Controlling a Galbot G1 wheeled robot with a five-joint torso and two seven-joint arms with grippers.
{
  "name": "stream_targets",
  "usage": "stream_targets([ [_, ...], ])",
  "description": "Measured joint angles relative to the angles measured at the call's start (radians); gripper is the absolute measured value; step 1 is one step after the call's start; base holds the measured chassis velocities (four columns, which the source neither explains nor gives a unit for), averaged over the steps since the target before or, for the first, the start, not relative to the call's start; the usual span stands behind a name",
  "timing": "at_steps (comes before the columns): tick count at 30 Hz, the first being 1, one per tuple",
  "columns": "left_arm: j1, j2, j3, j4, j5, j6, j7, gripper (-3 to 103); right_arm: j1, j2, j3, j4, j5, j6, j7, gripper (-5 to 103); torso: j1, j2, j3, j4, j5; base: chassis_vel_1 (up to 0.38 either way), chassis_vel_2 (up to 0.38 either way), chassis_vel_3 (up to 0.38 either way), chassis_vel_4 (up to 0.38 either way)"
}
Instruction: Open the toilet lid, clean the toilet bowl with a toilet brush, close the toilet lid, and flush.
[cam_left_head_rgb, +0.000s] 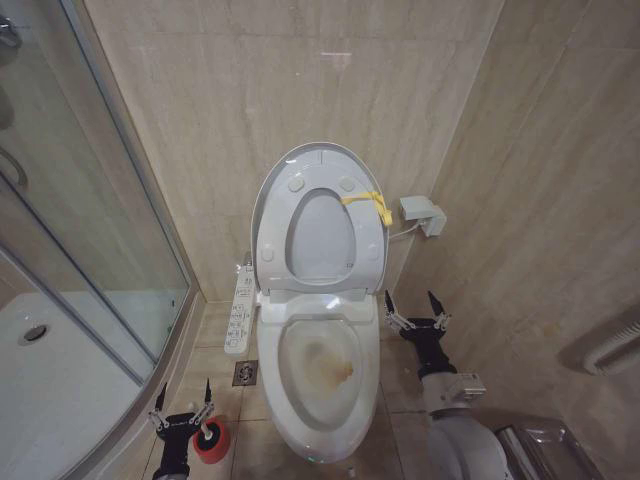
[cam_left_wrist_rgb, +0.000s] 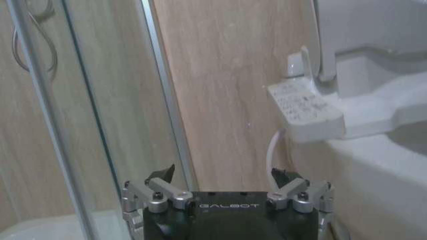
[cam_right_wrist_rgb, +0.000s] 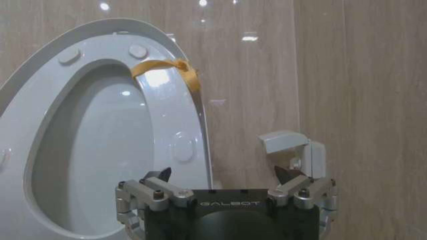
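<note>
With the toilet lid (cam_left_head_rgb: 300, 165) propped upright and the stained toilet bowl (cam_left_head_rgb: 318, 365) exposed, my left hand (cam_left_head_rgb: 182, 408) hovers wide open and empty above the toilet brush (cam_left_head_rgb: 208, 436), while my right hand (cam_left_head_rgb: 416, 308) waits open and empty beside the bowl.

the word "galbot" stands in pale letters on the black body of my left gripper (cam_left_wrist_rgb: 229, 192), just behind its spread fingers. the same "galbot" is printed on the black body of my right gripper (cam_right_wrist_rgb: 229, 192). the control panel (cam_left_wrist_rgb: 305, 107) beside the toilet carries rows of small markings, too blurred for me to read.
</note>
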Motion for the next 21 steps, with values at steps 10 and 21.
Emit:
stream_targets([
  [10, -0.039, -0.014, 0.035, 0.125, -0.009, -0.022, -0.001, 98, 0.0, 0.0, 0.0, 0.0, 0.0, 0.0, 0.0, 100, -0.001, 0.0, 0.0, -0.0002, -0.0001, 0.002, -0.005, -0.01, 0.004],
  [21, -0.109, -0.016, 0.05, 0.306, -0.04, -0.084, 0.042, 93, 0.0, 0.0, 0.0, 0.0, 0.0, 0.0, 0.0, 100, -0.001, 0.0, 0.0, 0.0, -0.0001, 0.0, 0.0, 0.0, 0.0],
])
